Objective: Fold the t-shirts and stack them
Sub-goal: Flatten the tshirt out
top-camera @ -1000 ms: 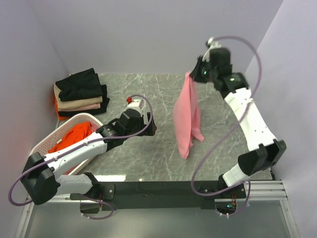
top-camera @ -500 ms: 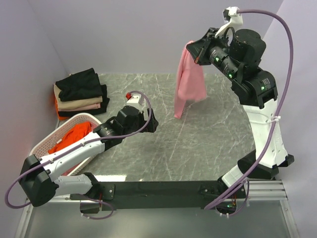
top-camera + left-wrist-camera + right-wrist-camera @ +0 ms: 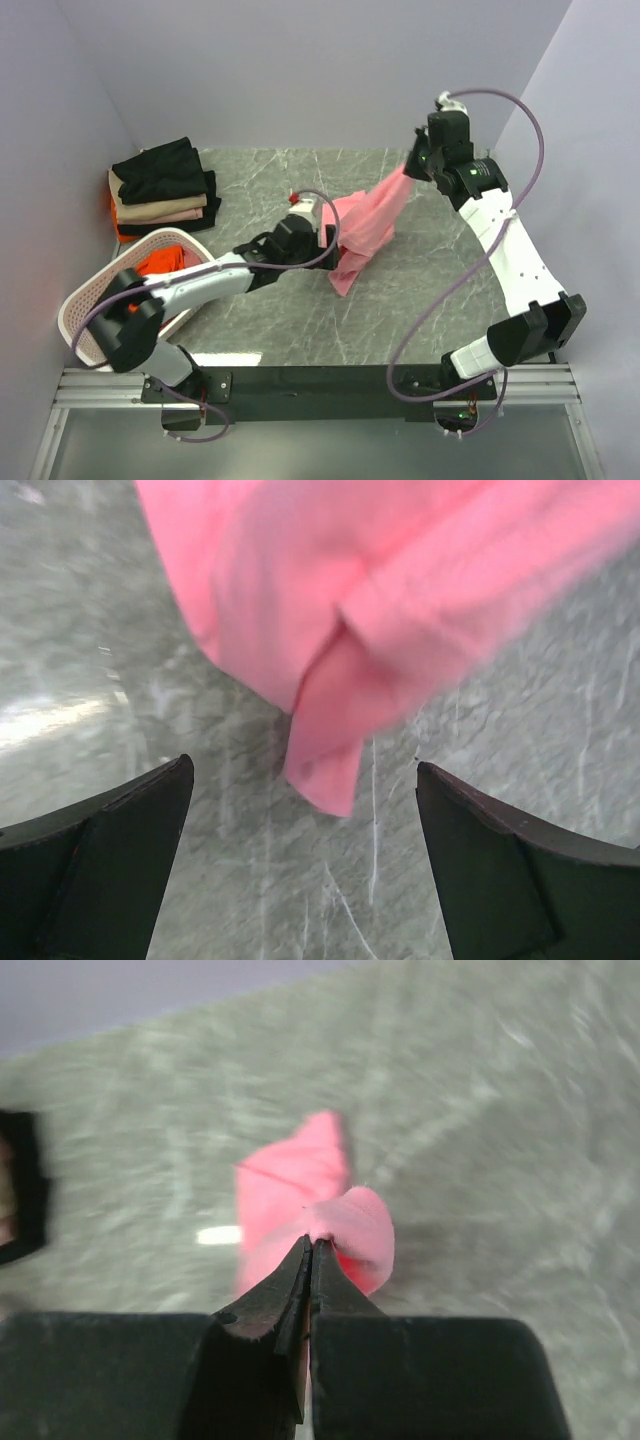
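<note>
In my left wrist view the pink t-shirt [image 3: 330, 610] is smeared by motion blur and runs off the top edge, so I can't read its folds. In the right wrist view the worktop [image 3: 480, 1110] is blurred too, and a dark shape [image 3: 18, 1185] at the left edge is cut off. From above, the left arm [image 3: 200, 285] covers part of the orange-red t-shirt [image 3: 155, 263] in the basket [image 3: 90, 280].

white-and-black arms [image 3: 505, 250], purple cables [image 3: 541, 150], black wedge-fingered hands [image 3: 302, 763]
</note>
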